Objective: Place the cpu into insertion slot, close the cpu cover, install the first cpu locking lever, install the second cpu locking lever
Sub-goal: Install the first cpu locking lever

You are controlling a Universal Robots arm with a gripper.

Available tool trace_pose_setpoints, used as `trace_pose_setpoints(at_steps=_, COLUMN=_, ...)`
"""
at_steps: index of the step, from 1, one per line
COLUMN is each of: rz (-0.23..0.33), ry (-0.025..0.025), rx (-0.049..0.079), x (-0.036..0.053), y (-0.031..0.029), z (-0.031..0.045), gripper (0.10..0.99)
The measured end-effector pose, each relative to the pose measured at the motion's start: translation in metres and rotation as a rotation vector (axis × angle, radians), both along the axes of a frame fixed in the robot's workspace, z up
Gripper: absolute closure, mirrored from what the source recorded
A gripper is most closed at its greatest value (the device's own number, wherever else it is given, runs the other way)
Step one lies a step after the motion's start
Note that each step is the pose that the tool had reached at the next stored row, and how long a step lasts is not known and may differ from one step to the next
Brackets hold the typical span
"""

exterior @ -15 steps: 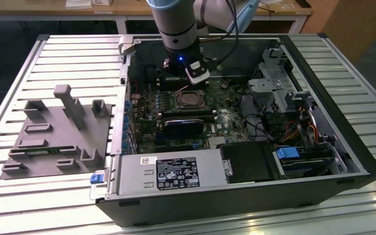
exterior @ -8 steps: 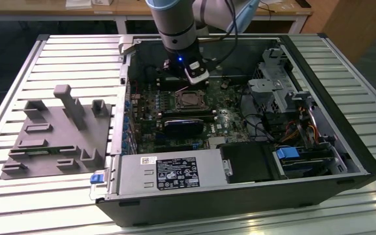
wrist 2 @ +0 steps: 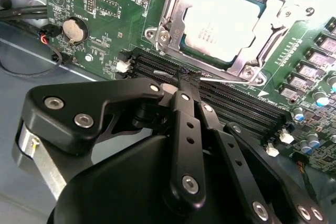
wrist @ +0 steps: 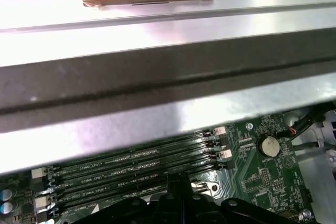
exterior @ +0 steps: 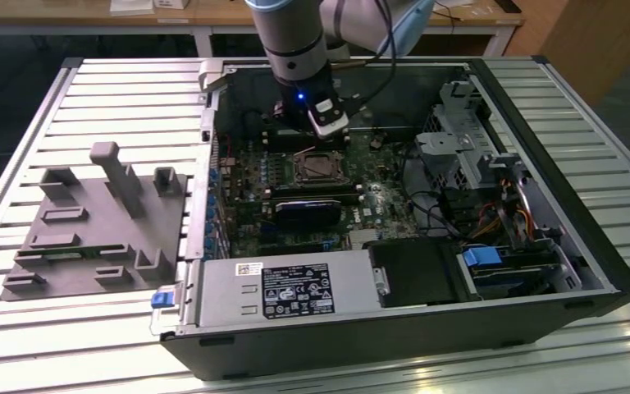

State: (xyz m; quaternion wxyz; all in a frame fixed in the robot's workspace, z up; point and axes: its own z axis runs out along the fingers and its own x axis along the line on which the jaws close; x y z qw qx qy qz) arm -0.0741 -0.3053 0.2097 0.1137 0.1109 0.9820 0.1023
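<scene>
The cpu (wrist 2: 223,22), silvery-grey on top, lies in the insertion slot (exterior: 317,167) on the green motherboard inside the open computer case. The cpu cover (wrist 2: 170,11), a metal frame, lies flat around the chip. A thin wire locking lever (wrist 2: 218,77) runs along the socket's edge beside the memory slots. My gripper (wrist 2: 184,83) hangs just past that edge with its black fingers shut together, and the tips meet the lever wire. In the exterior view the gripper (exterior: 326,131) is low inside the case, just behind the socket.
Black memory slots (wrist 2: 236,103) lie under the fingers, and a coin battery (wrist 2: 75,29) sits nearby. The grey power supply (exterior: 282,291) fills the front left of the case. A drive cage with cables (exterior: 479,156) stands at the exterior view's right. A grey fixture (exterior: 96,222) rests outside the case.
</scene>
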Motion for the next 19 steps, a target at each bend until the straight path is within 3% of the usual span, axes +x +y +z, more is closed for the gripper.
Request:
trace_pose_setpoints(at_steps=5, rz=-0.002, ry=-0.0013, rx=-0.022, x=0.0, y=0.0034, z=-0.0016, gripper=0.984)
trace_pose_setpoints(at_steps=19, rz=-0.004, ry=-0.0021, rx=-0.023, x=-0.0002, y=0.0062, z=-0.003, gripper=0.984)
